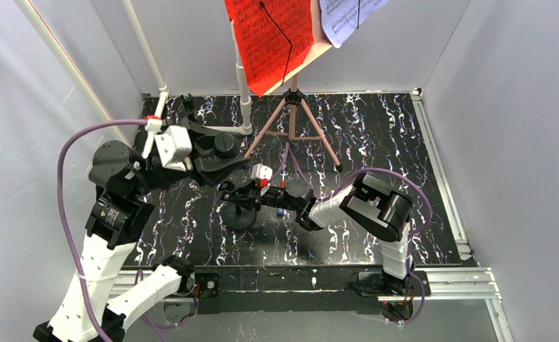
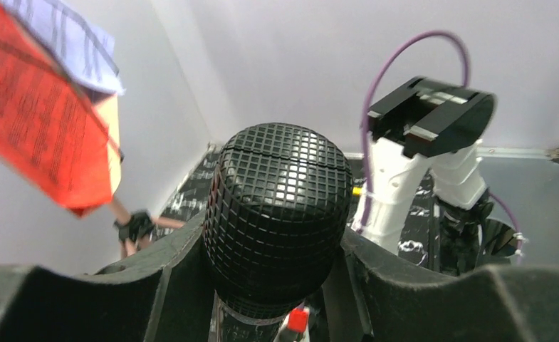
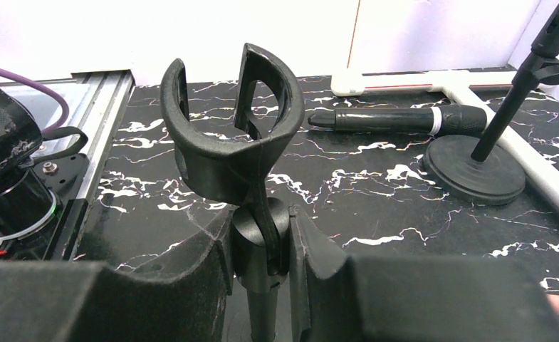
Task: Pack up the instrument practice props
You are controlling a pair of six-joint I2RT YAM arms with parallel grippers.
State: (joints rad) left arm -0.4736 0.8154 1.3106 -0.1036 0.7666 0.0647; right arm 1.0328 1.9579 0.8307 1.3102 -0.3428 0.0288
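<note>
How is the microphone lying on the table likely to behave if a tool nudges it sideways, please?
The lying microphone is a smooth, round cylinder on its side, so it would probably roll. It looks rigid, so it shouldn't flex when lifted. Its glossy barrel may slip in a loose grip.

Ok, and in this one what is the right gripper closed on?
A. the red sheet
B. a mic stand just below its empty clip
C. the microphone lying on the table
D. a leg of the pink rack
B: the right wrist view shows the right gripper clamped on the mic stand under its empty clip, while the loose microphone lies apart on the table.
</note>
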